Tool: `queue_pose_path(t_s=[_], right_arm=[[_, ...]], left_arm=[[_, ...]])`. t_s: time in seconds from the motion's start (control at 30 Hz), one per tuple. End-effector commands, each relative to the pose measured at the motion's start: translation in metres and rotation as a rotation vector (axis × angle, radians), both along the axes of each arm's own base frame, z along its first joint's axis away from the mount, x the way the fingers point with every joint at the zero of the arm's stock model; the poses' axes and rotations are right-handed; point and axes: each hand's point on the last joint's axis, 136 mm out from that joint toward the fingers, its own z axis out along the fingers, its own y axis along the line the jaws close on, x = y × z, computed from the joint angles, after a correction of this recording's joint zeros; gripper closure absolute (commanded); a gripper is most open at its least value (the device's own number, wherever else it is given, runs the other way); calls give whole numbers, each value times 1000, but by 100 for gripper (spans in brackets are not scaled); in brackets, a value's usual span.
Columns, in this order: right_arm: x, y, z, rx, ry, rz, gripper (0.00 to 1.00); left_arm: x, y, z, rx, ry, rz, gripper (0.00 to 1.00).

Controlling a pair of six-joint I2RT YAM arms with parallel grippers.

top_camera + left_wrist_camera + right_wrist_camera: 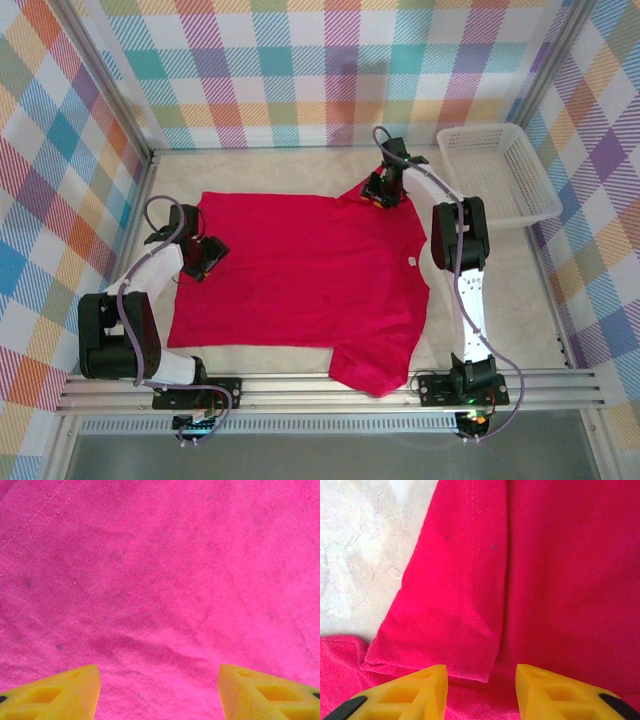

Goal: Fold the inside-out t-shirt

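The inside-out t-shirt (300, 270) lies spread flat on the table, bright red, with a small white tag (409, 259) near its right edge. One sleeve hangs toward the front rail (372, 372). My left gripper (207, 262) sits at the shirt's left edge. In the left wrist view its yellow fingers (55, 695) stand wide apart over wrinkled red cloth (160, 580), holding nothing. My right gripper (378, 196) is at the far sleeve. In the right wrist view it (481, 690) is open, and the doubled-over sleeve hem (450, 595) ends just ahead of the gap.
A white plastic basket (497, 170) stands at the back right of the table. Bare pale table surface (365, 545) shows beside the far sleeve. Aluminium frame rails and checked walls close in the workspace on all sides.
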Motion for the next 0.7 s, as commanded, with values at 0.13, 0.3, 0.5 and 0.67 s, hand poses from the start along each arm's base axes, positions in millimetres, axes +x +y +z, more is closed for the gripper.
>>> queue_pose_path(t_s=[0.13,0.3,0.5,0.67], right_arm=[[2,10,-1,35,16,-23,59],[3,12,-6,44,31,-41,59],[9,13,-8,41,33,-52,72],[14,12,-2,18,25,-53,94]], left_arm=[[-6,7,0,13,8,11,37],[-7,9,-1,13,10,12,37],[-6,9,-3,7,10,12,37],[-6,10,-4,5,15,13,37]])
